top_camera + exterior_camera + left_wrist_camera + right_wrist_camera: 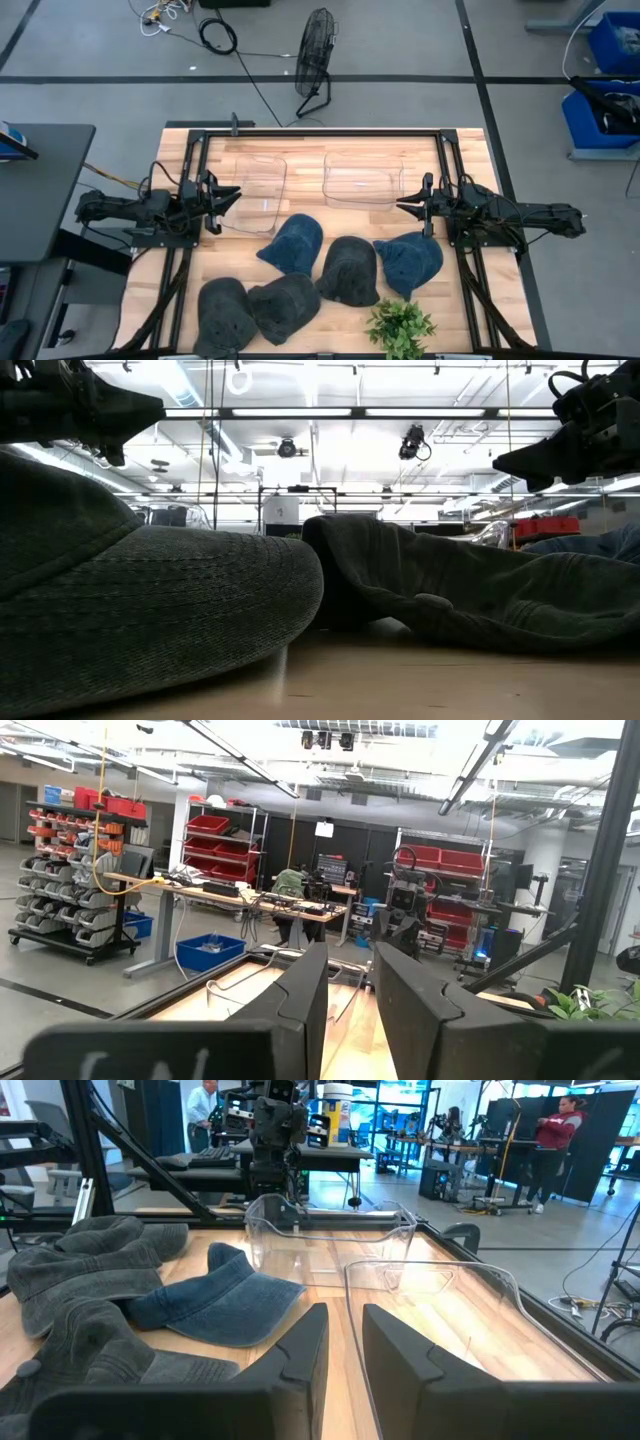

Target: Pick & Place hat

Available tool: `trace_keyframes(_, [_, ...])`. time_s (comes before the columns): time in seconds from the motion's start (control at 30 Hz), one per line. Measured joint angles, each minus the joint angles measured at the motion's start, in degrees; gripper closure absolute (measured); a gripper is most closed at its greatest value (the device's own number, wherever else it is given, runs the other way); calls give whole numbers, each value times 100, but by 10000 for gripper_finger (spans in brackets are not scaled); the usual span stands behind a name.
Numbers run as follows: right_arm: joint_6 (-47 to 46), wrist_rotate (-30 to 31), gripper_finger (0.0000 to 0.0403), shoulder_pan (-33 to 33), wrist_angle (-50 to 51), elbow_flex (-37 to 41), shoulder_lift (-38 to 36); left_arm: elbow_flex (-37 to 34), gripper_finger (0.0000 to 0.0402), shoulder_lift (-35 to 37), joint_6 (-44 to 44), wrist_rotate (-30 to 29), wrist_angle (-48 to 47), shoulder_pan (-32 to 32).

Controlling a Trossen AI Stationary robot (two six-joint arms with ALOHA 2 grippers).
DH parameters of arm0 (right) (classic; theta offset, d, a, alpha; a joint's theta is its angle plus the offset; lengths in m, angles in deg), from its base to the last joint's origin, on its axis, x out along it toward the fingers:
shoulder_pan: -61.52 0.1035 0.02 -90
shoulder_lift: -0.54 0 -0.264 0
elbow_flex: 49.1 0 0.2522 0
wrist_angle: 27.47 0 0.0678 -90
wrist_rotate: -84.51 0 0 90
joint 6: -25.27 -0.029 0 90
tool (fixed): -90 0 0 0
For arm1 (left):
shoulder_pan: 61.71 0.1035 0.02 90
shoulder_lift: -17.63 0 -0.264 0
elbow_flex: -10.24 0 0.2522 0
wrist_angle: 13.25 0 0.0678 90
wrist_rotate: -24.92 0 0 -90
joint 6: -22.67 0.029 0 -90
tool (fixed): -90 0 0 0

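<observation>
Nearest the front edge of the table [460, 170] sits a small green plant [400, 325], and beside it 2 dark grey hats, one at the corner [224, 314] and one just beside it [287, 303]; in the low view these 2 fill the foreground as heavy, soft folds. Behind them lie a third dark grey hat [349, 270], a blue hat toward the left [294, 244] and a blue hat toward the right [410, 260]. Farther back stand 2 clear plastic bins, the left one [256, 190] and the right one [362, 180], both with nothing in them. So by my judgement no hat has been placed yet and the task is at its start: picking has not begun. The left gripper [225, 197] hangs above the table's left side near the left bin, and the right gripper [410, 205] hangs on the right side, between the right bin and the right blue hat; each wrist view shows its 2 fingers parted by a narrow gap and gripping nothing. The next move probably calls for one arm to lower over its nearest hat, likely the right blue one, pinch a fold of crown or brim, and carry it to a bin. The cloth will sag, so a firm bite is needed. No brand, label or writing can be read on the hats, bins or table.
</observation>
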Motion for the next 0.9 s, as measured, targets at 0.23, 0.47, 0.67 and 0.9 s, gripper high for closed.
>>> trace_keyframes(0.23, [0, 0, 332, 0, 0, 0, 1, -1, 314, 0, 4, 0, 0, 1])
trace_keyframes(0.47, [-1, 0, 332, 0, 0, 0, 1, -1, 314, -1, 53, 669, -241, -2])
trace_keyframes(0.67, [-2, 0, 332, 0, 0, 0, 1, 238, 314, -12, 12, 1657, -512, -13])
trace_keyframes(0.9, [0, 0, 332, 0, 0, -1, 0, 1186, 291, -174, 470, 2003, -1532, -13])
